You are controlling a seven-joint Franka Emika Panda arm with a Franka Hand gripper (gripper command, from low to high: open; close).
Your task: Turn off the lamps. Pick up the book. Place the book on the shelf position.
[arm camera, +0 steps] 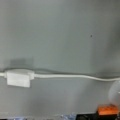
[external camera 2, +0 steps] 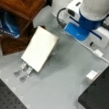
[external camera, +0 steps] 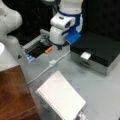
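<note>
Claw isn't clearly visible in any view: in both front views the arm's white-and-blue wrist [external camera: 62, 27] hangs over the far part of the grey bench [external camera: 100, 87], and I can't tell whether the fingers are spread or pressed together; it carries nothing that I can see. Wrist view looks straight down at a white inline switch [arm camera: 18, 78] on a white cord [arm camera: 72, 76] lying across the bench, with an orange block [arm camera: 107, 110] at the bottom edge. The same switch shows in a front view [external camera: 52, 62], just below the wrist, so the switch is the nearest thing to the arm. Book [external camera: 61, 97] is untouched, leaning tilted on a small stand [external camera 2: 23, 70], well apart from the arm; also seen in a front view [external camera 2: 39, 52]. Shelf position, the dark wooden top [external camera: 13, 95], sits just beside the book at a front view's left, and a blue book already lies on it. Lampshade only shows as a white sliver at a front view's left edge [external camera: 1, 48], so lamp state can't be read. Risks: the switch is small and loose on a slack cord, so an off-centre press likely skids it sideways instead of toggling it. Dragging the cord could snag the orange block [external camera: 48, 50] or tug the lamp. The black box [external camera: 100, 52] sits close to the wrist, so collision is possible on a swing. The tilted book could slide off the stand if nudged.
</note>
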